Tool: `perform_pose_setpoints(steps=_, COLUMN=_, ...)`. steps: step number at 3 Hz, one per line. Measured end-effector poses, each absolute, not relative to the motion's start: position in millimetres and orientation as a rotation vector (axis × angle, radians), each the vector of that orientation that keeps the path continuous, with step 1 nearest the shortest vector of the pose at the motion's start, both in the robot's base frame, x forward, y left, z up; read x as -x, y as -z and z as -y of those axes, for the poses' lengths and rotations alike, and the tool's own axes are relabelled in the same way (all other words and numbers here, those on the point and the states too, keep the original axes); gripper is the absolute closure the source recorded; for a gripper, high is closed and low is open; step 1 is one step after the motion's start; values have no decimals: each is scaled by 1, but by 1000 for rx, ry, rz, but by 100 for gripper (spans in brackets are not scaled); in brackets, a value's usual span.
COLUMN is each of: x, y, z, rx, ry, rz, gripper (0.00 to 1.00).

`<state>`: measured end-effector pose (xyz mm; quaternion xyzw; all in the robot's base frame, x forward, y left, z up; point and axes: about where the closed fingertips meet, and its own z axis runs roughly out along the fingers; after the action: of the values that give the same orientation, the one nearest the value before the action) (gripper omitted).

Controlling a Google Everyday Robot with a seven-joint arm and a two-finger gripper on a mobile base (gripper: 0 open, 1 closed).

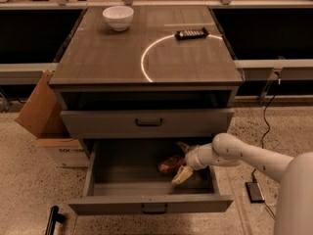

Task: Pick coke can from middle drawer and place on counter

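Observation:
The middle drawer is pulled open below the counter, a wood-grain top with a white arc. The coke can, small and reddish, lies on its side inside the drawer toward the right. My gripper reaches into the drawer from the right on a white arm. It is open, with one pale finger in front of the can and a dark finger behind it. The can sits just left of the gap between them.
A white bowl and a black remote sit on the counter. A shut drawer front lies above the open drawer. A cardboard box stands at the left; a cable and adapter lie on the floor at the right.

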<state>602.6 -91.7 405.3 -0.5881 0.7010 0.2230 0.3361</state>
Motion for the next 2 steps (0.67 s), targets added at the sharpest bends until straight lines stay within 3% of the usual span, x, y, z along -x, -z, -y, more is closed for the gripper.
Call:
perform_pose_setpoints(steps=1, x=-603, y=-392, z=90, rx=1545, ry=-570, rz=-1851, gripper=0)
perform_pose_setpoints(steps=2, x=-605, y=-381, z=91, rx=1550, ry=-564, rz=-1861, gripper=18)
